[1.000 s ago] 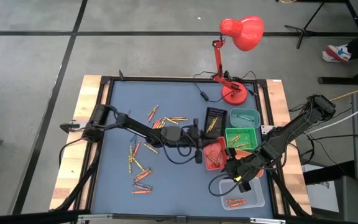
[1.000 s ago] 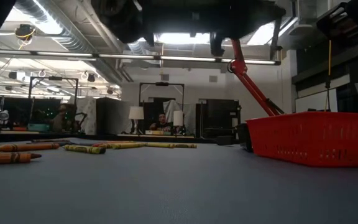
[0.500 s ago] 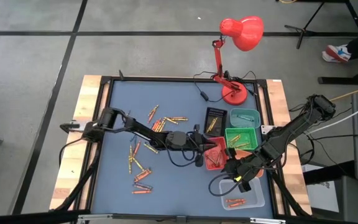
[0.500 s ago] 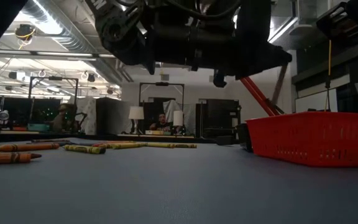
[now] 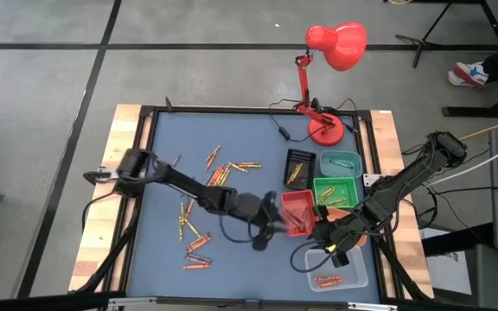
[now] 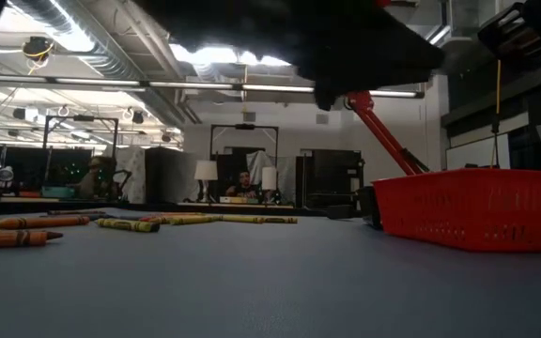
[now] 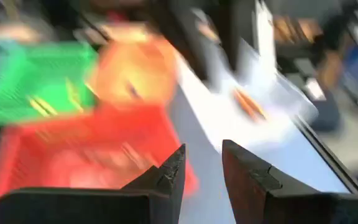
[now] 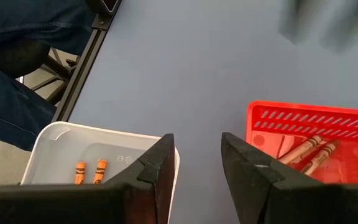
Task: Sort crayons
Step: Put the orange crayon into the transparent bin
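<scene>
Hovering beside the red tray [image 5: 298, 212], the left gripper [image 5: 266, 226] shows parted, empty fingers in its wrist view, seemingly so a crayon can drop or be fetched. The right gripper [image 8: 194, 165], fingers also apart and empty, waits between that tray and the white tray [image 8: 55, 146]. Loose crayons [image 5: 199, 223] lie scattered across the mat's left half. The right wrist view shows two orange crayons [image 8: 89, 172] in the white tray; the low view shows the room beyond.
</scene>
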{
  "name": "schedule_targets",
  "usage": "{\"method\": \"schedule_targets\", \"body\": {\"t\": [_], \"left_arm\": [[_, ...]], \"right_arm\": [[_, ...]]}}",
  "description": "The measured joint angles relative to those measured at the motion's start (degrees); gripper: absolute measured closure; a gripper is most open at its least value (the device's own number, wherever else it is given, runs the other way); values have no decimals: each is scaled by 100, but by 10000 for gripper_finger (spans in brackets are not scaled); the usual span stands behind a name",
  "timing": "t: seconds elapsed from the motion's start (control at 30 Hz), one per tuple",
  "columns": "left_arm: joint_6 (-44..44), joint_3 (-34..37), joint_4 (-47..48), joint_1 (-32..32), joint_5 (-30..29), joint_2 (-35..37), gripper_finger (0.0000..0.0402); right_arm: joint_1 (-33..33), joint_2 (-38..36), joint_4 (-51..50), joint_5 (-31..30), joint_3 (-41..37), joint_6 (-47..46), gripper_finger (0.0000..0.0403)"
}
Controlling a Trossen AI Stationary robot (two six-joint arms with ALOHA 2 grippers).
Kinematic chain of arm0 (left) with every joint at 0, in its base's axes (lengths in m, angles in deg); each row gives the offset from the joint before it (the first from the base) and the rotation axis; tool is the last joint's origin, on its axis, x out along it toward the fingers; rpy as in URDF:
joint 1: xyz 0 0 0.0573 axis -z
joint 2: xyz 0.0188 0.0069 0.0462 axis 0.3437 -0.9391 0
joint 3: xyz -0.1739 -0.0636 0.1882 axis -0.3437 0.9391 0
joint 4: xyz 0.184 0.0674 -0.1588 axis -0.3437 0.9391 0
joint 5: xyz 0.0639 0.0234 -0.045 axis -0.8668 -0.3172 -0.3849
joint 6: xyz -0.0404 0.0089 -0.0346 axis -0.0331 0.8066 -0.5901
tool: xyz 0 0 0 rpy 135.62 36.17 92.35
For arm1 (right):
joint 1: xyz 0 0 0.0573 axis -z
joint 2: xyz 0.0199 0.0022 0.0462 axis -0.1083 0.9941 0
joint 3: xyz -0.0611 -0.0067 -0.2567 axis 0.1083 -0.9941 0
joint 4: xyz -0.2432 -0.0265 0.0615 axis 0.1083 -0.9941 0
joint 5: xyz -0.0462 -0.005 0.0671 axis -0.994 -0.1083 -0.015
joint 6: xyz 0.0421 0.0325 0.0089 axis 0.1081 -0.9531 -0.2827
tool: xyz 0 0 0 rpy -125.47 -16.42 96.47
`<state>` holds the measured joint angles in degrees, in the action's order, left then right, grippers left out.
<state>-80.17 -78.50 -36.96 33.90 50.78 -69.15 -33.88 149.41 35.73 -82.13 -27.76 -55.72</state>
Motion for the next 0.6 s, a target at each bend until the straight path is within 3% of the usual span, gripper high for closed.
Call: {"method": "schedule_targets", "body": {"t": [0.33,0.6], "left_arm": [[-1713,0,4238,1168,504,1188,312],[-2993,7,5973,2434,487,1195,311]], "right_arm": [[0,0,2,2,0,0,271],[0,0,13,2,0,0,271]]}}
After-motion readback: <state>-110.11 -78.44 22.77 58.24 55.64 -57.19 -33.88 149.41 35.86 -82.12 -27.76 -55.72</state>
